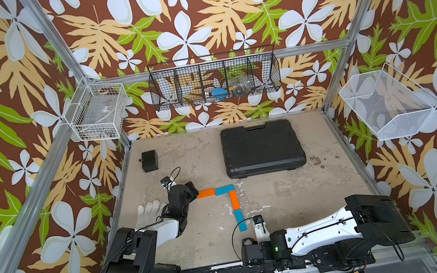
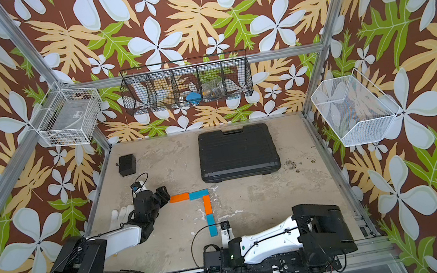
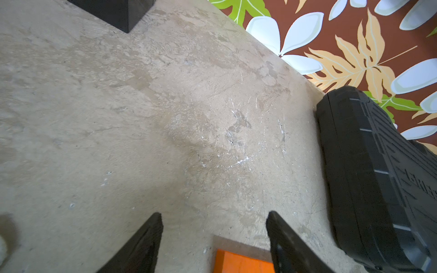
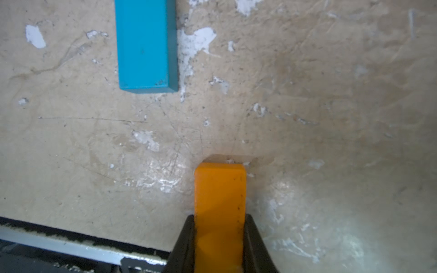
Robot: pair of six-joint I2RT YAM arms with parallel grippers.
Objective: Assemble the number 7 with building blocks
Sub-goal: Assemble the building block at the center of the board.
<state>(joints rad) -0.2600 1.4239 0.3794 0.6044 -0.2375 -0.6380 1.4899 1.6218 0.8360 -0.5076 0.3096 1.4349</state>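
Note:
Four building blocks lie flat in an angle, seen in both top views: an orange block (image 1: 205, 193) and a blue one (image 1: 224, 190) form the bar, and an orange (image 1: 234, 199) and a blue (image 1: 240, 220) run down as the stem. My left gripper (image 3: 214, 215) is open at the bar's left end, and that orange block's end (image 3: 241, 261) lies on the table between its fingers. My right gripper (image 4: 220, 219) is shut on a third orange block (image 4: 220, 189), held low over the table just short of the stem's blue block (image 4: 146, 47) and offset to one side.
A black case (image 1: 261, 147) lies at the back right and a small black box (image 1: 149, 161) at the back left. A white glove (image 1: 148, 211) lies under the left arm. Wire baskets (image 1: 214, 78) hang on the walls. The front metal rail (image 4: 71, 245) runs close to the right gripper.

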